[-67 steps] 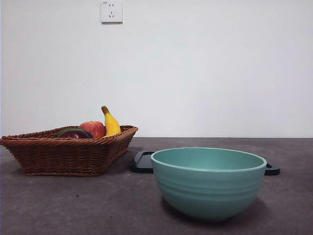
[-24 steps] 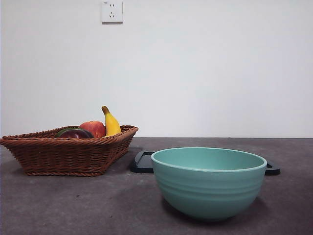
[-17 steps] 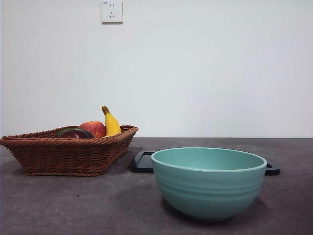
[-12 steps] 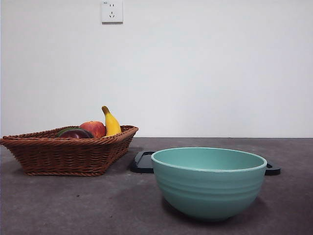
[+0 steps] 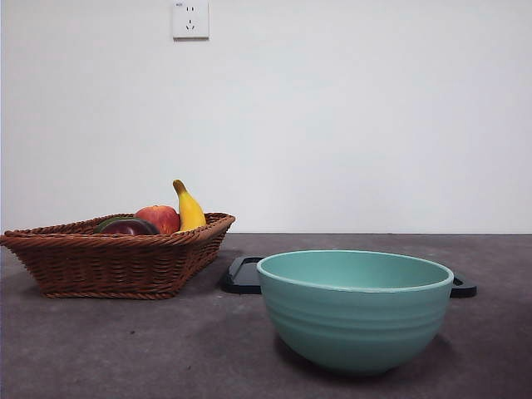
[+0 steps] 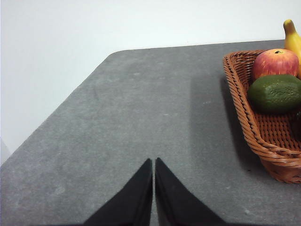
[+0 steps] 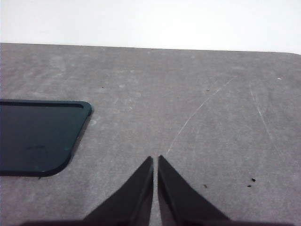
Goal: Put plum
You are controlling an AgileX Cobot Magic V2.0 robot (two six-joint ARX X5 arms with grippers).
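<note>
Plum (image 5: 127, 227) in basket (image 5: 116, 262); I see left gripper (image 6: 154, 162), right gripper (image 7: 155, 160) jaws pressed together over desk (image 5: 166, 349).

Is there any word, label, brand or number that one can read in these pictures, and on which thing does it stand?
None can be read.
The wall socket has a tiny mark at its top corner, too small to read.
The bowl, basket and fruits show no text.

Basket (image 5: 116, 262): brown woven wicker. In the basket: plum (image 5: 129, 227) dark maroon; apple (image 5: 160, 219) red-orange; banana (image 5: 189, 209) yellow; rounded fruit (image 6: 275, 93) dark green. Beside the basket: bowl (image 5: 355, 312) teal with faint ribbing; tray (image 7: 37, 136) black. Table (image 5: 125, 349): grey.
</note>
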